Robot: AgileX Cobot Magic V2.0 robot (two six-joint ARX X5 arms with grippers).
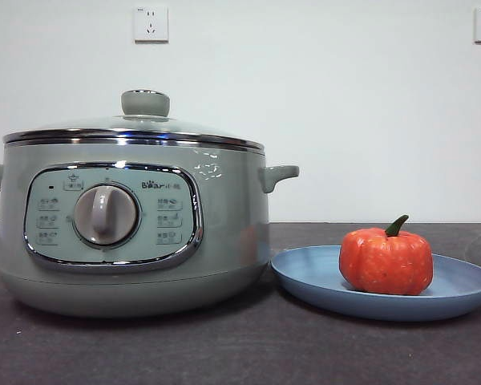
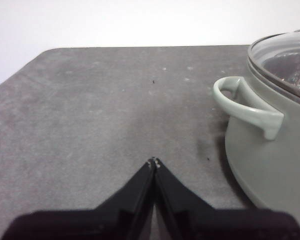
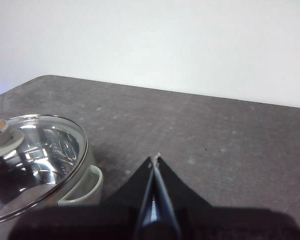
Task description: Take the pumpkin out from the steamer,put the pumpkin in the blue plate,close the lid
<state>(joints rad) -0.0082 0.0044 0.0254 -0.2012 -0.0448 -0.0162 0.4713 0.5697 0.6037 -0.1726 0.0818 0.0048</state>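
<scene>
The orange-red pumpkin [image 1: 386,260] with its green stem sits on the blue plate [image 1: 465,281] at the right of the front view. Beside the plate stands the sage-green steamer [image 1: 224,224], and the lid [image 1: 136,128] rests level on its chrome rim, knob up. In the left wrist view my left gripper [image 2: 154,161] is shut and empty above bare table, with the steamer [image 2: 270,160] and one side handle next to it. My right gripper [image 3: 155,159] is shut too, holding nothing, near the glass lid [image 3: 35,155]. Neither gripper shows in the front view.
The dark grey table [image 1: 248,353] runs in front of the pot and plate. A white wall with two sockets [image 1: 151,23] stands behind. The table's far edge [image 2: 140,48] shows in both wrist views.
</scene>
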